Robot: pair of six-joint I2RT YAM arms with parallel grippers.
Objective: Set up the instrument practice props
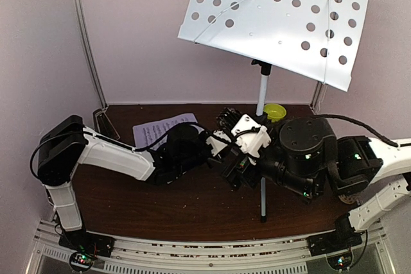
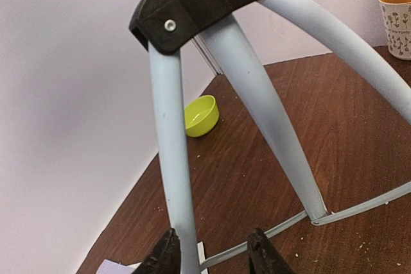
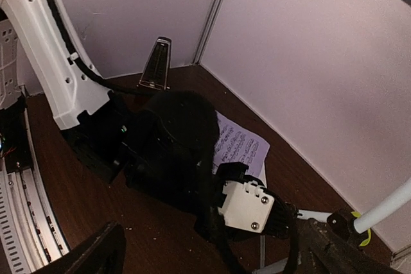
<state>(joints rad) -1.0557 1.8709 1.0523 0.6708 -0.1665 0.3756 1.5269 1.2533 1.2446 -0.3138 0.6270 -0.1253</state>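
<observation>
I have the music stand (image 1: 270, 30) upright mid-table, my left gripper (image 2: 215, 255) parted loosely around one tripod leg (image 2: 172, 158), my right gripper (image 3: 215, 251) spread empty; next, I judge, the stand's tripod legs need gripping and setting.

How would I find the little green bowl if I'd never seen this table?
Find the big white music stand full of holes and follow its pole down to the brown table. Just right of the pole, by the back wall, sits the bowl. It is low, round and bright yellow-green, unlike the taller flowered cup.
</observation>
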